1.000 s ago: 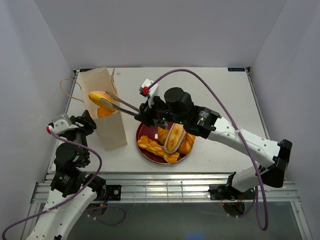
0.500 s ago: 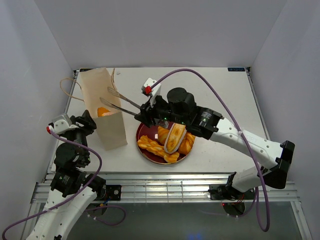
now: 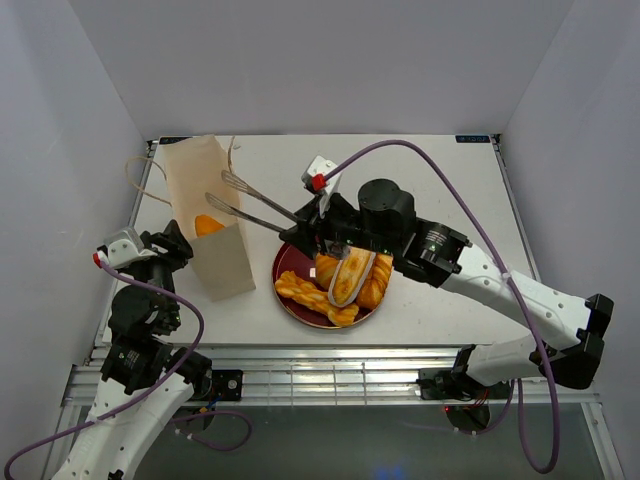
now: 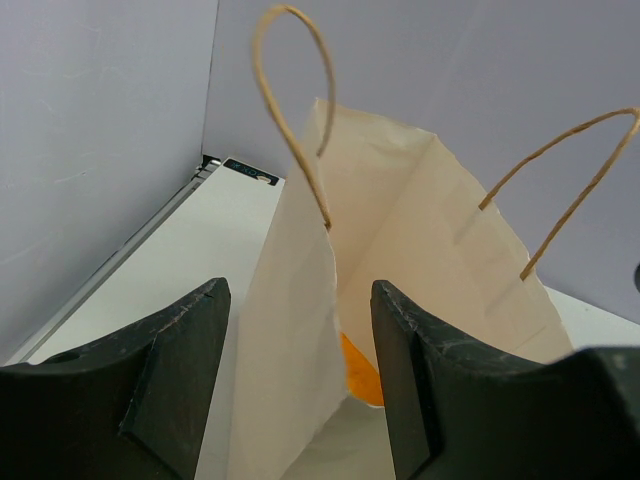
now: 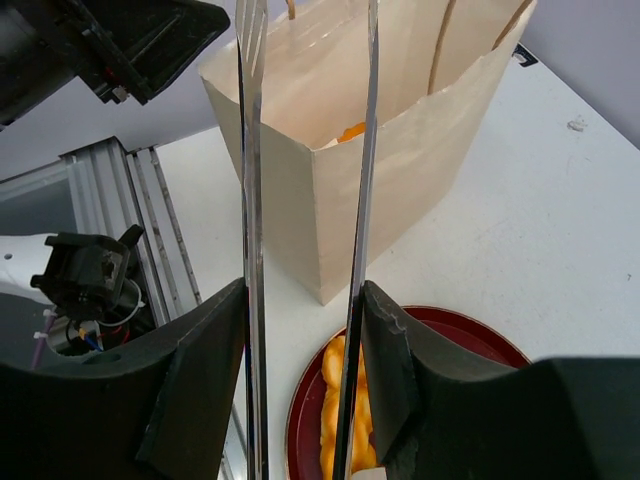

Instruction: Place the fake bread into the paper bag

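The paper bag (image 3: 218, 262) stands open at the left; it also shows in the left wrist view (image 4: 400, 230) and the right wrist view (image 5: 380, 160). Orange fake breads lie inside it, seen in the wrist views too (image 4: 360, 372) (image 5: 350, 132). A braid (image 3: 315, 297), a striped loaf (image 3: 350, 275) and another roll (image 3: 376, 288) lie on the dark red plate (image 3: 296, 310). My right gripper (image 3: 305, 226) (image 5: 300, 390) is shut on metal tongs (image 3: 245, 198) (image 5: 246, 200), whose empty, spread tips hover over the bag's mouth. My left gripper (image 3: 176, 246) (image 4: 300, 400) is open, with the bag's near wall between its fingers.
The bag's tan string handles (image 4: 290, 100) stick up above its rim. The plate (image 5: 480, 335) sits just right of the bag. White walls close the table on three sides. The left arm's wrist (image 5: 110, 40) shows beyond the tongs in the right wrist view.
The tongs held an orange bread above the bag one second ago; it has dropped into the bag. The tongs now stand spread and empty, and the right arm has drawn back slightly right.
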Tool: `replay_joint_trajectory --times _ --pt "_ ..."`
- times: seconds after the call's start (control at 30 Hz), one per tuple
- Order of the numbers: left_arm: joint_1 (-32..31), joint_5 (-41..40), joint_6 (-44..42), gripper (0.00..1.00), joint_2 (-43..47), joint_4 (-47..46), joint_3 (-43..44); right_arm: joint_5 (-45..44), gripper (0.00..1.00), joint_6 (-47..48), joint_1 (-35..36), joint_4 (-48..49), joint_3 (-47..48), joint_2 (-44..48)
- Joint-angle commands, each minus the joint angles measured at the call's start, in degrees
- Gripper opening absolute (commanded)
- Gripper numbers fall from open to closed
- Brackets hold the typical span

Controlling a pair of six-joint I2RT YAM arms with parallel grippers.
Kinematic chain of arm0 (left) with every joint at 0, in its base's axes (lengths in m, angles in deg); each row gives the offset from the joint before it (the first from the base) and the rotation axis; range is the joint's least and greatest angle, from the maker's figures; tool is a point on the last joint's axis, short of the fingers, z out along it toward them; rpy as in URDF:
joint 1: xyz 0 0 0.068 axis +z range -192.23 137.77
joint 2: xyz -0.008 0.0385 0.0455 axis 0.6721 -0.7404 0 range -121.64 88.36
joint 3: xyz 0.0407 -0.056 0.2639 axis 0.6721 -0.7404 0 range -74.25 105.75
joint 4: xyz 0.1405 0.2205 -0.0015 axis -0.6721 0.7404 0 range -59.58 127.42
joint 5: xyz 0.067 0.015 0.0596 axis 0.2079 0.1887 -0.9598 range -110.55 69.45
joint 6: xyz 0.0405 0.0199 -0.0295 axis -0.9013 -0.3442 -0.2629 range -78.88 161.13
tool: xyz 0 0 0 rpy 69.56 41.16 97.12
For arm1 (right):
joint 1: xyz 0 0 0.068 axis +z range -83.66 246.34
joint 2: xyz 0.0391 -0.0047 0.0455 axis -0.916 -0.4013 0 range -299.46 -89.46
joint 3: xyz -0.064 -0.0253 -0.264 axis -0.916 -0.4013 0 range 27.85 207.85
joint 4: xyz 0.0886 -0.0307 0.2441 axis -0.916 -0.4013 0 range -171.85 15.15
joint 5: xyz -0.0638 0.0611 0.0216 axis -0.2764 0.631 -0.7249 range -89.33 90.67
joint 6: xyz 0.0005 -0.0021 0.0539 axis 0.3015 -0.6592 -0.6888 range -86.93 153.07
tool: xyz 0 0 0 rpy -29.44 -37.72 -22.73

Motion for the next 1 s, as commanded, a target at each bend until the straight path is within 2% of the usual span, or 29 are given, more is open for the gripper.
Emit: replay_joint_trajectory --times 0.0,0.2,0.37,0.57,0.7,0.97 --pt "-0.39 0.47 0.12 0.69 -0.55 0.15 -0.34 1.49 0.53 -0.63 -0.05 3.09 -1.24 3.41" --pt "-0.39 2.23 0.12 0.69 -0.63 -0.12 -0.43 -0.17 0.53 -1.86 -0.05 3.79 -7.92 8.67" --pt "-0.39 7.40 -0.58 0.69 0.77 -1.70 -1.22 -1.67 0.53 -2.30 -0.05 3.70 -12.49 11.76" --pt "-0.47 12.94 -1.37 0.80 -0.19 -2.49 -1.13 -3.67 0.53 -2.39 0.03 3.62 -14.87 13.96" --pt "-0.47 12.95 -1.73 0.88 -1.60 -2.40 -1.13 -4.65 0.53 -2.65 -0.05 3.79 -17.06 15.54" --pt "-0.47 11.72 -1.47 0.91 -5.64 -0.39 0.45 -8.43 0.53 -3.45 -0.05 3.70 -22.25 21.42"
